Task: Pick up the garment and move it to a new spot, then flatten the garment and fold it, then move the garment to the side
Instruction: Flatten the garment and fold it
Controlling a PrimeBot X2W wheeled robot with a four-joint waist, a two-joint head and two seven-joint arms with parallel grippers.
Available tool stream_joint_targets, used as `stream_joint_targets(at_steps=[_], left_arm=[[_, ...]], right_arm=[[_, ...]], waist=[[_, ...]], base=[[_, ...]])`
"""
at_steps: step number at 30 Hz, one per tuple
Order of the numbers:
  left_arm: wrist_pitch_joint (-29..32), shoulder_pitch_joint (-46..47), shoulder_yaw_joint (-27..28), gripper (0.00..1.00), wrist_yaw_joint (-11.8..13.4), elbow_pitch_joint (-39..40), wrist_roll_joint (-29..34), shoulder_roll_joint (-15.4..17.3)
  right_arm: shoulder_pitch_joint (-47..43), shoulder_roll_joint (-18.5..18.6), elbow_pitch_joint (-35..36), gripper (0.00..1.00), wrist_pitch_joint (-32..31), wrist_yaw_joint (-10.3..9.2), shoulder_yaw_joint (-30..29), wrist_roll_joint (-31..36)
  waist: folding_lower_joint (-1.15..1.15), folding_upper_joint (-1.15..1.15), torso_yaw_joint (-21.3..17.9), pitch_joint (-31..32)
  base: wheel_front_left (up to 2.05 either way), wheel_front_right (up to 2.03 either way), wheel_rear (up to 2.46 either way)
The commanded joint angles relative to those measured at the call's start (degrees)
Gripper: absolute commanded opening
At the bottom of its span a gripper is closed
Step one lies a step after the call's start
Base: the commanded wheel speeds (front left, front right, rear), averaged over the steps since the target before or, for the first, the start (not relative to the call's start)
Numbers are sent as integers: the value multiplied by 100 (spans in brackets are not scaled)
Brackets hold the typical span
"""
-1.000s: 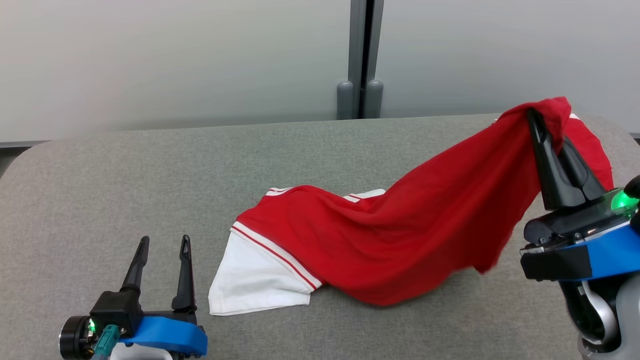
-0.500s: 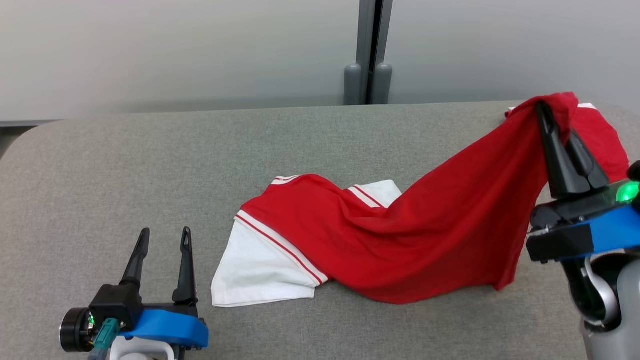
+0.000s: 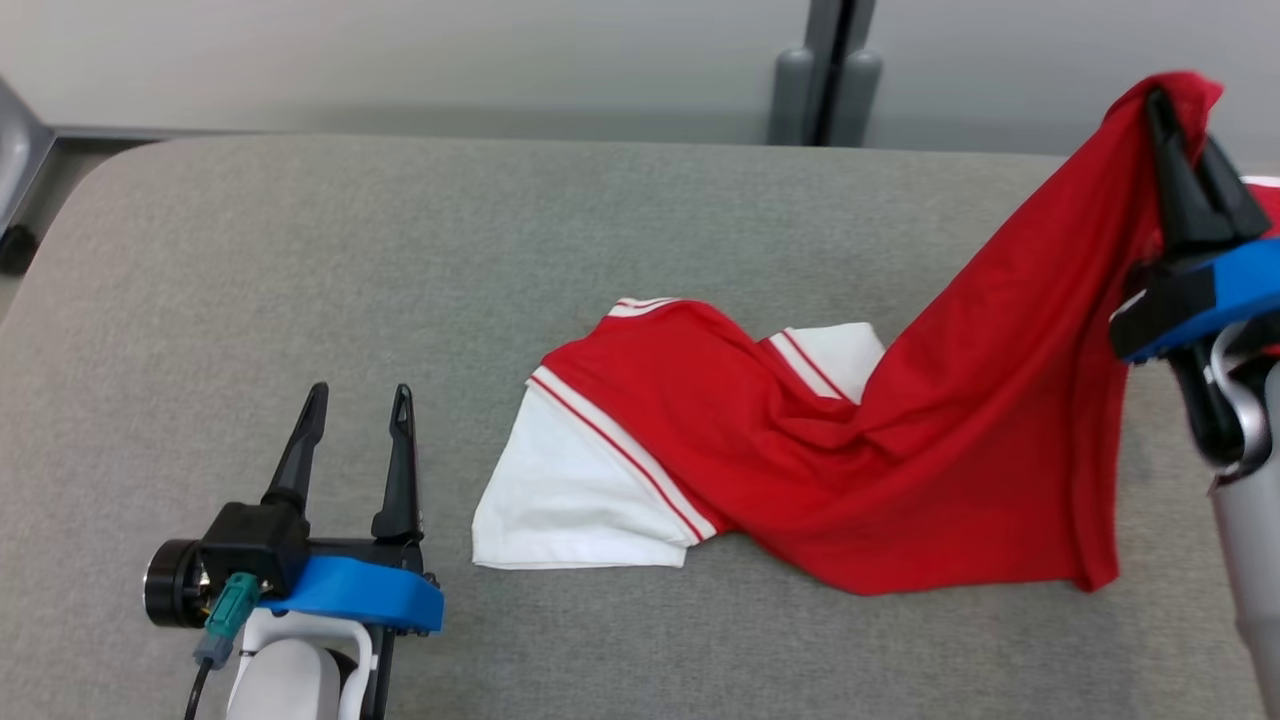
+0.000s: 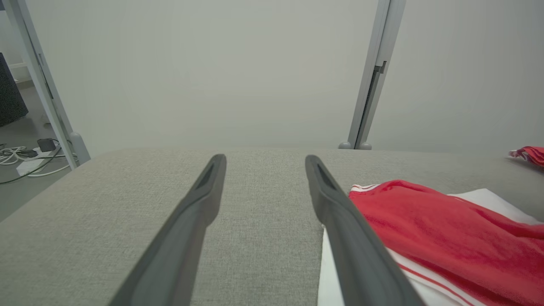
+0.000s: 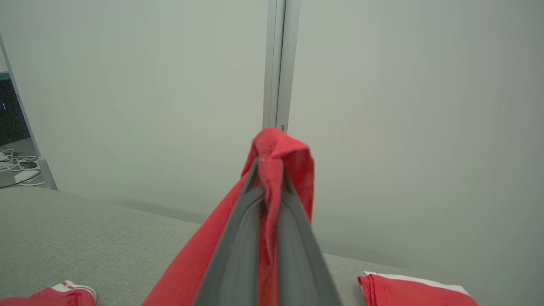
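The left arm behind the left tool (image 3: 360, 392) is cut off by the bottom edge of the head view, leaving a blue collar and a stub of pale forearm. To that tool's right the garment (image 3: 900, 430), red with white striped trim, lies partly on the grey desk (image 3: 300, 250). Its white sleeve (image 3: 570, 500) lies flat just beside the tool's right finger, apart from it. Folds hide the shirt's middle, and its neckline cannot be made out. Farther right, cloth bunched over the right tool (image 3: 1180, 120) covers the fingertips, and that arm runs off the right edge of the head view. Beyond the right tool a red-and-white fold (image 5: 408, 291) lies on the desk; whether it belongs to the same garment cannot be told. Behind the desk stand pale wall panels joined by a grey post (image 3: 825, 70), and cables (image 4: 21, 155) lie on the floor off the desk's far left corner. The left tool sits low over the desk, its fingers spread wide and pointing toward the far wall, with bare desk between them. The right tool is raised well above the desk, fingers pressed together and pinching a red edge of the garment. The garment hangs from that tool and slopes down leftward onto the desk.
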State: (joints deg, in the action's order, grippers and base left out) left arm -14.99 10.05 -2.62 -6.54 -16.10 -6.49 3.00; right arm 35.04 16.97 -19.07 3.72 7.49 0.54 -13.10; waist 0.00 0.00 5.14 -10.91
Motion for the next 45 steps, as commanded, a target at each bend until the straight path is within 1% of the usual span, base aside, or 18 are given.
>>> stream_joint_targets(at_steps=[1, 9, 15, 17, 18, 19, 20, 21, 24, 28, 32, 34, 38, 45], left_arm=[[-27, 132, -33, 100, -7, 7, -39, -7], [-27, 408, -301, 100, 54, 37, -208, -16], [-27, 537, -449, 100, 107, 57, -298, -15], [-27, 565, -468, 100, 130, 59, -307, -13], [-27, 571, -474, 100, 141, 59, -316, -14], [-27, 571, -474, 100, 141, 59, -316, -14], [-27, 572, -486, 100, 146, 59, -322, -15], [-27, 568, -493, 100, 157, 61, -326, -15], [-27, 537, -482, 100, 196, 65, -314, -15], [-27, 456, -416, 100, 198, 72, -235, -12], [-27, 326, -276, 100, 186, 85, -156, 15], [-27, 257, -202, 100, 177, 94, -136, 52], [-27, 122, -78, 100, 164, 113, -78, 101], [-27, -160, 52, 100, 174, 136, -7, 142]], right_arm=[[257, 99, -242, 0, 54, 1, 6, 70], [1487, 443, -1817, 0, 256, 1, -10, 313], [2272, 530, -2997, 0, 503, 1, -101, 558], [2428, 499, -3374, 0, 582, 1, -132, 654], [2479, 464, -3541, 13, 613, 1, -143, 699], [2479, 464, -3541, 13, 613, 1, -143, 699], [2518, 429, -3699, 42, 651, 1, -136, 742], [2553, 392, -3837, 100, 688, 1, -124, 757], [2562, 340, -4170, 100, 832, 1, -77, 799], [2316, 255, -4393, 100, 1022, 1, 46, 718], [2018, 179, -4251, 100, 1129, 1, 153, 538], [1800, 111, -3967, 100, 1148, 1, 202, 464], [1092, -30, -3024, 100, 1149, 1, 208, 233], [-274, -326, -1482, 100, 1152, 1, 152, -11]], waist=[[0, 0, 230, -215], [0, 0, 662, -598], [0, 0, 818, -790], [0, 0, 838, -812], [0, 0, 839, -816], [0, 0, 839, -816], [0, 0, 837, -816], [0, 0, 826, -814], [0, 0, 749, -789], [0, 0, 557, -696], [0, 0, 290, -535], [0, 0, 135, -434], [0, 0, -135, -225], [0, 0, -435, 144]], base=[[0, 0, 0], [0, 0, 0], [0, 0, 0], [0, 0, 0], [0, 0, 0], [0, 0, 0], [0, 0, 0], [0, 0, 0], [0, 0, 0], [0, 0, 0], [0, 0, 0], [0, 0, 0], [0, 0, 0], [0, 0, 0]])
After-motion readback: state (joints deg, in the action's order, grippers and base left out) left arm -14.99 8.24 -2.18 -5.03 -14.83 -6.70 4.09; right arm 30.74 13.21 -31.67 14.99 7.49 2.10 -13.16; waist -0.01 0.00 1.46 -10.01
